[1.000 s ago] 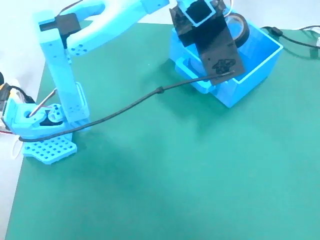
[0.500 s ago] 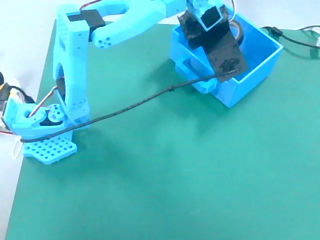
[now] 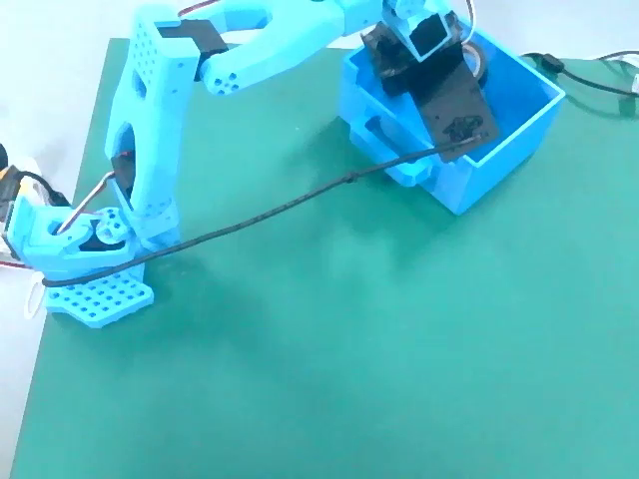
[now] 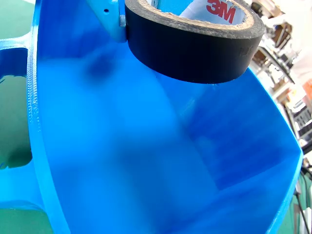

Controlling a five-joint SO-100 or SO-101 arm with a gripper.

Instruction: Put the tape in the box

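Note:
The bright blue box (image 3: 514, 132) stands at the mat's back right in the fixed view. My arm reaches over it, and the black wrist block hides most of the gripper (image 3: 467, 52) inside the box. Only an edge of the black tape (image 3: 479, 62) shows beside that block. In the wrist view the tape (image 4: 195, 48), with its pale core ring, hangs above the box's floor and inner wall (image 4: 122, 146). A blue finger (image 4: 109, 19) presses on its side, so the gripper (image 4: 146, 7) is shut on it.
A black cable (image 3: 280, 210) runs across the green mat from the arm's perforated base (image 3: 90, 289) at the left up to the wrist block. Another black cable (image 3: 589, 80) lies behind the box on the white table.
The arm's upright link has leaned further toward the box. The wrist and the tape have sunk a little deeper into it.

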